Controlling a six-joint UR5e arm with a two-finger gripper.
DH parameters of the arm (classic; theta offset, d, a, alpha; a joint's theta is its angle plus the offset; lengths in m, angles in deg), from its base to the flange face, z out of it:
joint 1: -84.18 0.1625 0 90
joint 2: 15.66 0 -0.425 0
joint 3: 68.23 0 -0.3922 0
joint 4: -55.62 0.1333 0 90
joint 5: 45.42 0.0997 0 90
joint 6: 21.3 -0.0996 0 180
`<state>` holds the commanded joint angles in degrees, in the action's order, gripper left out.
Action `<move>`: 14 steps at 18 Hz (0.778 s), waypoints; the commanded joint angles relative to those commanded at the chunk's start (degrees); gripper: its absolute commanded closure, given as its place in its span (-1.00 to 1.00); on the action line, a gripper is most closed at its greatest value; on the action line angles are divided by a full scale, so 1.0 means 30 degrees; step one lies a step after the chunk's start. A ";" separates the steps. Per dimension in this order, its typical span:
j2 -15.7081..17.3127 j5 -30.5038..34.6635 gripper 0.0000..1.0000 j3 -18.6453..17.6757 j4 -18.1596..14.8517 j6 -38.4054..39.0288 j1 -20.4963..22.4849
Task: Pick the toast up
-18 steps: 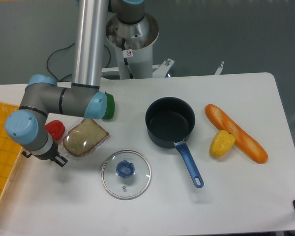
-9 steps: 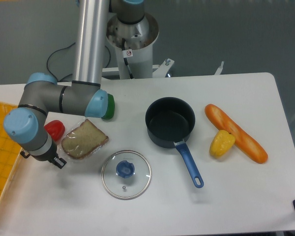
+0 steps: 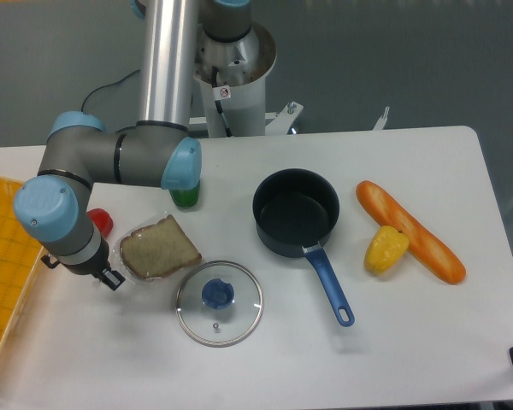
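Note:
The toast [image 3: 160, 248], a light-brown slice with a darker crust in clear plastic, is at the left of the white table, just above the glass lid. Its left edge runs under the arm's wrist [image 3: 64, 226]. My gripper [image 3: 113, 261] sits below that wrist and its black fingers show just left of the toast. The toast has turned and shifted together with the wrist, so the gripper appears shut on it. I cannot tell whether the slice is off the table.
A red item [image 3: 100, 221] and a green item [image 3: 186, 196] lie close behind the toast. A glass lid [image 3: 219, 302], a dark pot with a blue handle [image 3: 296, 212], an orange baguette [image 3: 409, 231] and a yellow pepper [image 3: 386, 248] lie to the right. An orange tray [image 3: 4, 273] is at the left edge.
The arm's wrist and elbow have swung to the right. The toast went with them, moving right and slightly nearer the lid while rotating.

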<state>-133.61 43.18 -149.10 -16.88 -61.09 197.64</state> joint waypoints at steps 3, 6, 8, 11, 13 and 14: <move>0.0617 -0.0088 1.00 0.0089 -0.0177 -0.1204 0.0294; 0.1230 -0.0088 1.00 0.0293 -0.1433 -0.2900 0.0732; 0.1729 -0.0059 1.00 0.0353 -0.2050 -0.3519 0.1111; 0.2403 -0.0379 1.00 0.0353 -0.2140 -0.3580 0.1581; 0.3076 -0.0557 1.00 0.0265 -0.2170 -0.3580 0.1874; 0.3195 -0.0586 1.00 0.0236 -0.2170 -0.3551 0.1963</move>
<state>-124.03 41.42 -148.39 -23.39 -71.75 203.53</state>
